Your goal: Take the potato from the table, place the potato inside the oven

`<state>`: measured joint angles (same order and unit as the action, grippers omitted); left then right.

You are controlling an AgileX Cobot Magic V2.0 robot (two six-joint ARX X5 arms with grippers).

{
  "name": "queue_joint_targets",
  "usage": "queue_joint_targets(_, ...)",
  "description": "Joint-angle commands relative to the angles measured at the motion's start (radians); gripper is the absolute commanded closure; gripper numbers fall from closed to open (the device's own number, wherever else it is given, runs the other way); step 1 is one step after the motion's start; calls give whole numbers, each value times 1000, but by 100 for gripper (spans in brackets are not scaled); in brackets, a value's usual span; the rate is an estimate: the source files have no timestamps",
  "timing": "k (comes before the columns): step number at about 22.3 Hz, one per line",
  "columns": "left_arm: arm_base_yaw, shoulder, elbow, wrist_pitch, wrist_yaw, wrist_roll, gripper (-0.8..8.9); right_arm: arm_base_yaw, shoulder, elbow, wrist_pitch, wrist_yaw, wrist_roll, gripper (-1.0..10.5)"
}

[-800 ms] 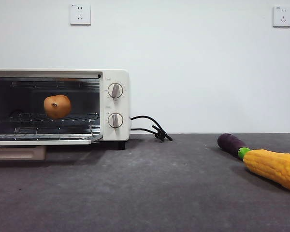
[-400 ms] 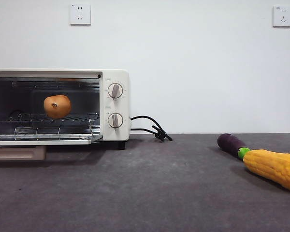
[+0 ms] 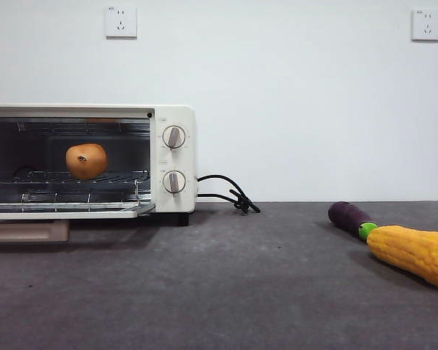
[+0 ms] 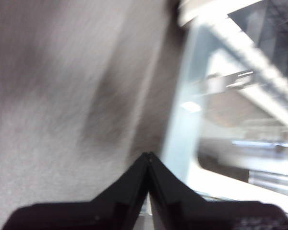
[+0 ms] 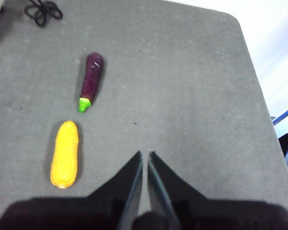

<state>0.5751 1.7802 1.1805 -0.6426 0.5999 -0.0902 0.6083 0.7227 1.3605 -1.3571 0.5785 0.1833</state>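
Nothing moved since earlier: potato (image 3: 86, 160) rests on oven (image 3: 177, 120) rack, door down. Left hand (image 4: 148, 160) together, empty, blurred, probably near door; right hand (image 5: 145, 160) together above table (image 5: 182, 96).

Bare lab-style test room: grey table (image 3: 263, 292), plain white wall (image 3: 292, 87) with sockets (image 3: 121, 22).

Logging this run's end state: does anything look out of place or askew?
Only that the oven door hangs open with the potato on its rack. Eggplant and corn lie tidily on the table.
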Motion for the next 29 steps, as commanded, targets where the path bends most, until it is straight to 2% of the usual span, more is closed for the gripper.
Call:
queue_joint_targets(1, -1, 35, -2, -31, -21, 17, 822, -1, -12, -10, -27, -13, 35, 919)
queue_joint_targets(4, -3, 71, -2, -74, -47, 53, 822, -1, -14, -10, -27, -15, 50, 919)
queue_joint_targets(9, -16, 111, -2, -101, -38, 53, 822, -1, -14, -11, -27, -38, 53, 919)
queue_joint_targets(12, -29, 117, -2, -100, 45, 53, 822, -1, -14, -11, -27, -38, 53, 919)
queue_joint_targets(20, -24, 117, -2, -97, 175, 31, 822, -1, -14, -11, -27, -40, 53, 919)
queue_joint_targets(29, 24, 116, 1, -49, 445, -72, 822, -1, -14, -11, -27, -82, 60, 919)
